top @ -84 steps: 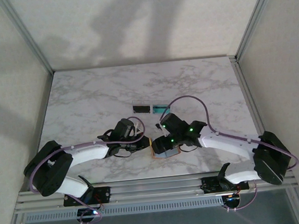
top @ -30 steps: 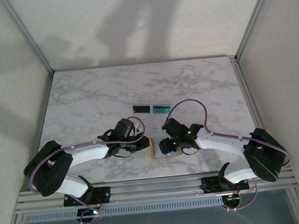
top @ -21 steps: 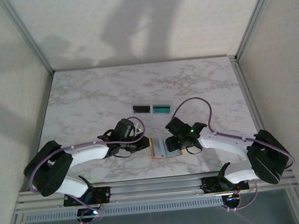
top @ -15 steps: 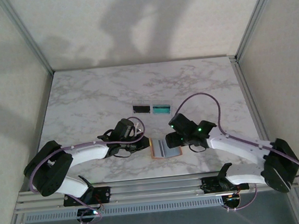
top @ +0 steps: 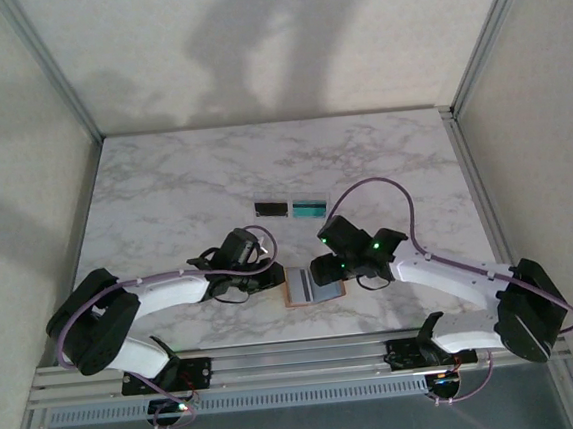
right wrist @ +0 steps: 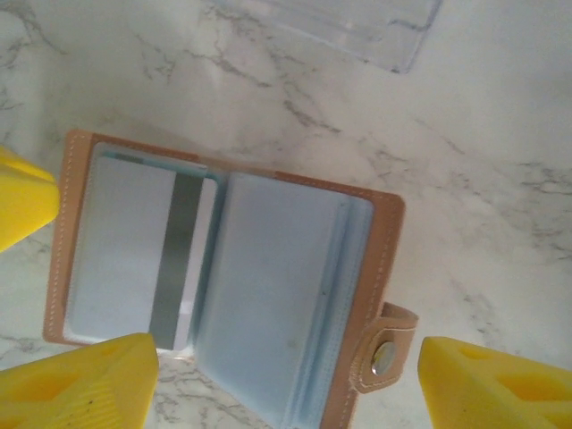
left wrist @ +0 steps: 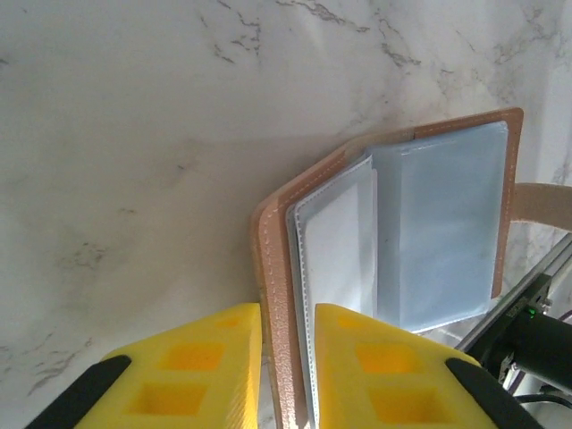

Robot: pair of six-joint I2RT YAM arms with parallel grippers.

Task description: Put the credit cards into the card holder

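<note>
The card holder is being shown lying open on the marble table, near the front edge and between the two arms. At its left leather cover the left gripper is being held partly open. In the left wrist view this gripper is being seen with its yellow fingers drawn close together at the rim of that cover, while the grey-blue pockets of the card holder are being fanned out to the right. The right gripper is being held spread wide just above the holder's right half, with nothing between its fingers. In the right wrist view the gripper is being shown with one yellow finger at each lower corner of the picture, and the card holder is being framed between them. Whether those fingers are touching the leather cannot be told. A striped card, pale with a grey band, is being seen tucked in the left-hand pocket. The clasp tab is being seen sticking out from the right cover. Farther back on the table, well apart from the holder, a black card and a teal card are being shown lying flat, just beside each other.
</note>
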